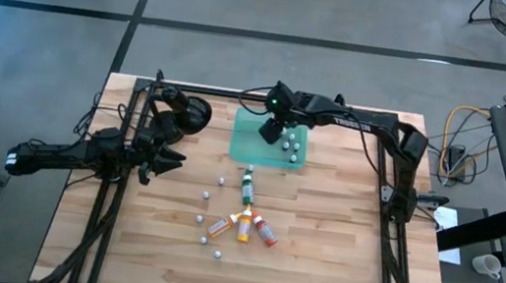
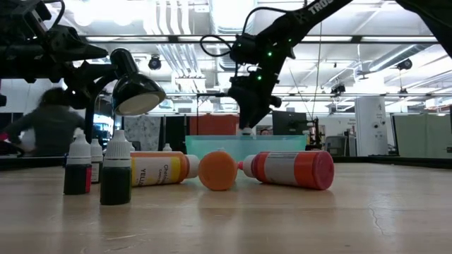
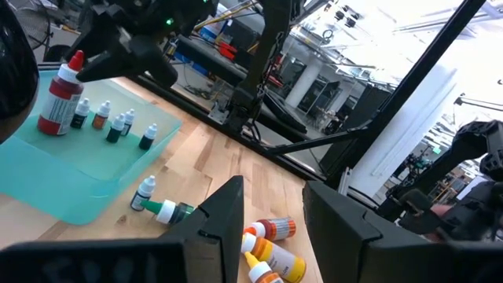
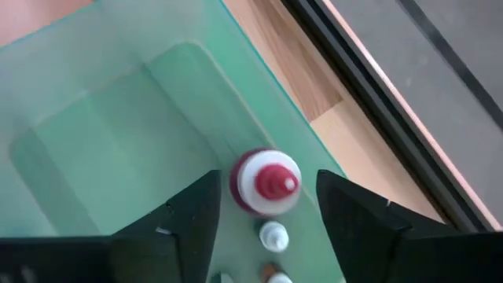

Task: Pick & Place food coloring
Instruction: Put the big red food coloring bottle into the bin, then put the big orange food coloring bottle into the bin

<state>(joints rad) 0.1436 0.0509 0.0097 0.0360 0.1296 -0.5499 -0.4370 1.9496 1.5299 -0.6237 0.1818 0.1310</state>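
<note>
Wooden table, green tray at its far middle, right gripper above tray – jaws parted around upright red bottle, grip not discernible, left gripper waiting at table's left – jaws partly open, empty, 4 bottles lying mid-table.

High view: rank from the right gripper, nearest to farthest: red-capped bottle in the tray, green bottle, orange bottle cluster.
1. Red-capped bottle: between the right gripper fingers, standing in the green tray.
2. Green bottle: lying on the wood just below the tray.
3. Orange bottle cluster: farther down, mid-table.
</note>
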